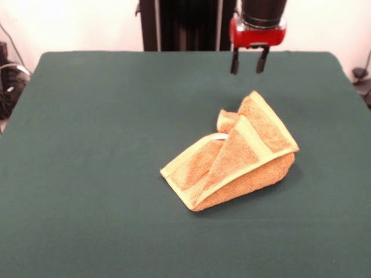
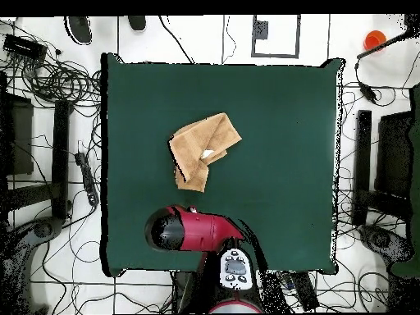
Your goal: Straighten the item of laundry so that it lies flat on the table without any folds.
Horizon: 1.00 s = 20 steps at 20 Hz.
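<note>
The orange-tan towel point(image 1: 237, 156) lies crumpled and folded over itself on the dark green table point(image 1: 87, 145), right of centre in the front view. Its pale yellow border bands cross on top, and a tiny white tag point(image 1: 220, 137) peeks out of a fold. My gripper point(image 1: 248, 62) hangs open and empty above the table, behind the towel's far end and apart from it. In the overhead view the towel point(image 2: 203, 149) lies left of the table's point(image 2: 287, 123) centre. The red arm point(image 2: 193, 231) lies below it and covers the gripper there.
The robot's black pedestal point(image 1: 185, 23) stands at the table's far edge. In the overhead view, cables point(image 2: 57, 82) and dark equipment lie on the floor round the table, and a small orange object point(image 2: 374, 38) sits at the top right.
</note>
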Tool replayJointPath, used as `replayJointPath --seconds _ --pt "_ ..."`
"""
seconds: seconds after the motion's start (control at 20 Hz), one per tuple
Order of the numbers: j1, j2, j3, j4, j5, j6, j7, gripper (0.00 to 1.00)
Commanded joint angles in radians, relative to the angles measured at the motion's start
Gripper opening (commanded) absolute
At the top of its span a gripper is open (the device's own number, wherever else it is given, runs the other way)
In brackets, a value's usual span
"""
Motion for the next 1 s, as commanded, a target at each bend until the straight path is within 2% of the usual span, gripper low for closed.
replayJointPath --seconds 0.05,1.0 --pt "0.0 0.041 0.053 -0.091 -0.01 0.103 0.1 1.0" --pt "0.012 0.06 0.036 -0.141 -0.026 0.162 0.095 1.0"
